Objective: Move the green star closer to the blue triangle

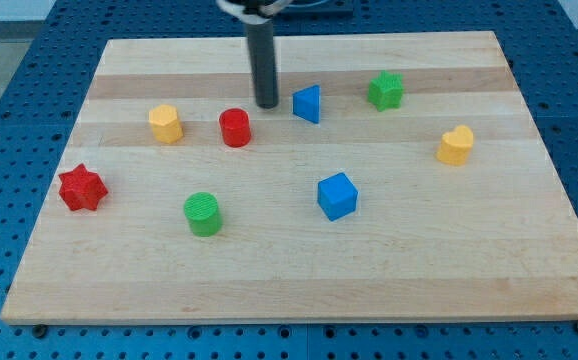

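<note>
The board (529, 250) is being worked near its top edge: my tip (267, 104) is being held just left of the blue triangle (308, 104), no jaws fitted. The green star (385, 90) is sitting right of the triangle, nearer the top-right corner; it should be approached from its right side and pushed left, slowly.

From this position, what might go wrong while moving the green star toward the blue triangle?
1. My tip stands just left of the blue triangle, on the wrong side of the green star; a direct path right may knock the triangle.
2. The red cylinder lies close at the lower left and could be bumped.
</note>
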{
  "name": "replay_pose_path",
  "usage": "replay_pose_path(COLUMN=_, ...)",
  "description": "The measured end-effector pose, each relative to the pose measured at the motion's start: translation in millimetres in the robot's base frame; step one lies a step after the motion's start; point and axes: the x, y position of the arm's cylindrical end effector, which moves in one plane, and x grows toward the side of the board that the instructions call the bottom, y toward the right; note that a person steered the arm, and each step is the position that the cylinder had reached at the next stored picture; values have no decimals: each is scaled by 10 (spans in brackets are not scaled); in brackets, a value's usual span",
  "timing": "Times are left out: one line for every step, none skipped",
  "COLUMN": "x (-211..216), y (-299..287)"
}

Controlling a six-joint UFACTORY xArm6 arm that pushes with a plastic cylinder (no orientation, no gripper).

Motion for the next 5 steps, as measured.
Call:
replay_pose_path(x=5, y=366)
replay_pose_path(x=94, y=461)
replay_pose_path(x=122, y=433)
replay_pose_path(x=-234, y=545)
replay_pose_path(x=-476, y=861)
